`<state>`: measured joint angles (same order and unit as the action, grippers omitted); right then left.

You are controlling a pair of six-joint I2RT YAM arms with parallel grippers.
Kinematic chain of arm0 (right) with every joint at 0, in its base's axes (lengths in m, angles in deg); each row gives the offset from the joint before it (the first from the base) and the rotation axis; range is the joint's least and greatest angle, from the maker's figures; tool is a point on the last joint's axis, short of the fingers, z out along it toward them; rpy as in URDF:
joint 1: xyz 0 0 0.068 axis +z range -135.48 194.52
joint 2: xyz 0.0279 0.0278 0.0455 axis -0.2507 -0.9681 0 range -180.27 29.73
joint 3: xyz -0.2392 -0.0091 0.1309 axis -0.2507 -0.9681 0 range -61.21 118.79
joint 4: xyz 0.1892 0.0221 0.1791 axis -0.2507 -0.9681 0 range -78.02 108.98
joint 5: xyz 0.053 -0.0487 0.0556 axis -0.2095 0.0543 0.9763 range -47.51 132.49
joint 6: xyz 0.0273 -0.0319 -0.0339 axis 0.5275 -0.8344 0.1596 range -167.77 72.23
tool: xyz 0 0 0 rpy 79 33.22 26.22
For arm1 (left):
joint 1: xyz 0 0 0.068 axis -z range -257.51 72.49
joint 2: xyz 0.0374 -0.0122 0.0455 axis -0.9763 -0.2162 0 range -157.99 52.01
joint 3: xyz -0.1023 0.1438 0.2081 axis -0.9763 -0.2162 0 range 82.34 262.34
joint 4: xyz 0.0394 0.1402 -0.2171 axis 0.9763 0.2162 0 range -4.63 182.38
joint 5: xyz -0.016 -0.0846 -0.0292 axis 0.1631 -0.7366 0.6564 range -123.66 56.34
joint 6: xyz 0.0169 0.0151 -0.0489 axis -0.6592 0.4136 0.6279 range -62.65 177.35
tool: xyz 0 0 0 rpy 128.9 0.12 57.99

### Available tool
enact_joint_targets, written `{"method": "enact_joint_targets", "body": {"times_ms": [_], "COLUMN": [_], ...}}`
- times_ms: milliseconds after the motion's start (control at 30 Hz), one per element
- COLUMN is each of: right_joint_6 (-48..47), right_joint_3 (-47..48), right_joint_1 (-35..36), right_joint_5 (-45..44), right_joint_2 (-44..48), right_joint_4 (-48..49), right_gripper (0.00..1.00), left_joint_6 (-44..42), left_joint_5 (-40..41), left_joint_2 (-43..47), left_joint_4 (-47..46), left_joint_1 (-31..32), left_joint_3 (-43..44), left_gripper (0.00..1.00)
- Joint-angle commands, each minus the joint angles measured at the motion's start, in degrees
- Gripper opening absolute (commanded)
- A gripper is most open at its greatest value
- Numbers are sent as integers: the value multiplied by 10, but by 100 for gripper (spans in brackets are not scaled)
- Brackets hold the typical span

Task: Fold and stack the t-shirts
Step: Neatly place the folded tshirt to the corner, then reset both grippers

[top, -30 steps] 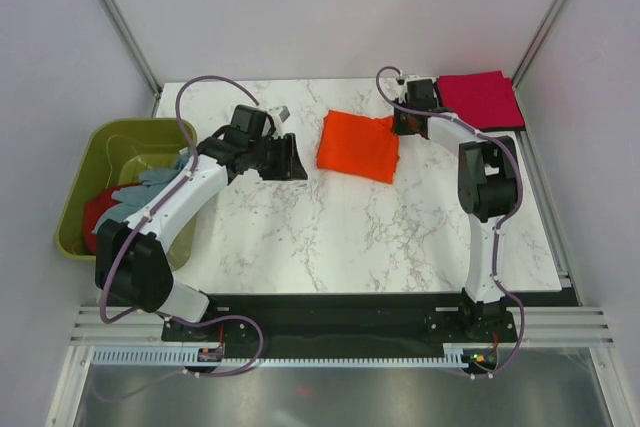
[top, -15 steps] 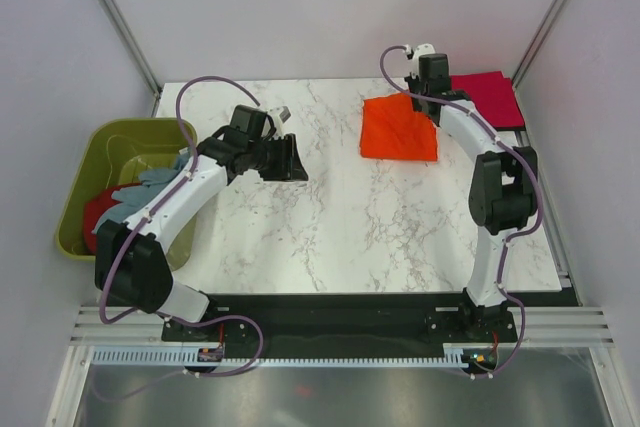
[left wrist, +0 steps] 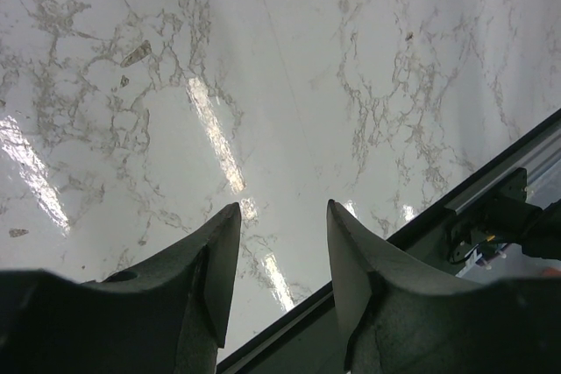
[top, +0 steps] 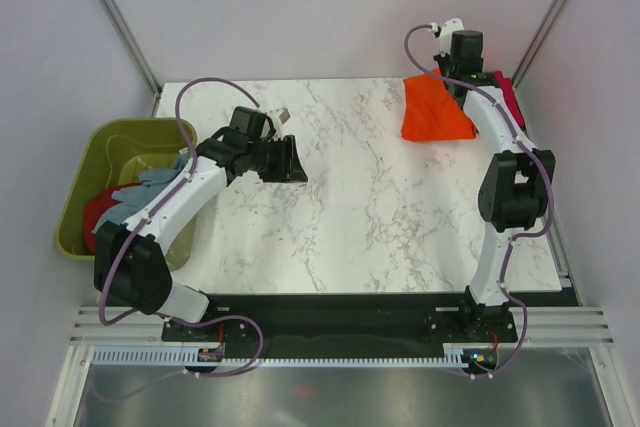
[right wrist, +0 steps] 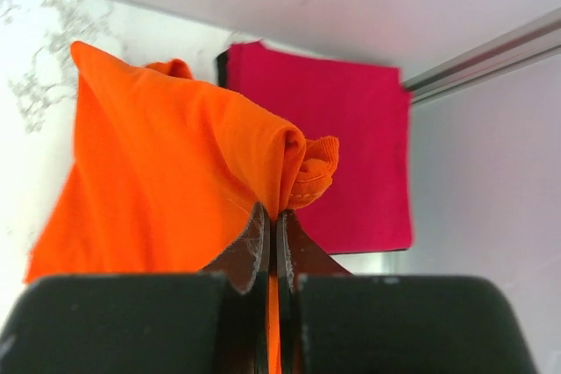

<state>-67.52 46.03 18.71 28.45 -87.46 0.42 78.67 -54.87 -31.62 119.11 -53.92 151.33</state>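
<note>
A folded bright orange t-shirt (top: 434, 109) hangs lifted at the table's far right, pinched at its edge by my right gripper (right wrist: 271, 214), which is shut on it. Under and behind it lies a folded crimson t-shirt (right wrist: 351, 133), flat in the far right corner and partly covered by the orange one in the top view (top: 509, 97). My left gripper (left wrist: 280, 216) stands open over bare marble near the table's left side, nothing between its fingers. A pale grey-blue t-shirt (top: 150, 185) and a red t-shirt (top: 98, 215) lie crumpled in the green tub.
The olive-green tub (top: 100, 152) sits off the table's left edge, under my left arm. The marble table (top: 350, 217) is framed by a metal rail (right wrist: 491, 54) at the right and white walls behind and at the sides.
My right gripper has carried the orange t-shirt from the table's middle back to the far right, over the crimson one. The left arm has stayed put.
</note>
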Motion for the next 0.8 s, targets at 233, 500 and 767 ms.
{"method": "enact_joint_targets", "body": {"times_ms": [233, 500, 767], "right_joint_6": [-83, -111, -58], "right_joint_3": [156, 359, 299], "right_joint_1": [-75, -139, -130], "right_joint_5": [34, 15, 25], "right_joint_2": [-73, -297, -259], "right_joint_4": [0, 141, 241], "right_gripper": [0, 7, 66], "left_joint_6": [-24, -22, -22], "left_joint_5": [-35, -48, -43], "left_joint_2": [9, -8, -12], "left_joint_4": [-7, -8, -10], "left_joint_1": [-1, 0, 0], "left_joint_3": [5, 3, 2], "left_gripper": [52, 53, 53]}}
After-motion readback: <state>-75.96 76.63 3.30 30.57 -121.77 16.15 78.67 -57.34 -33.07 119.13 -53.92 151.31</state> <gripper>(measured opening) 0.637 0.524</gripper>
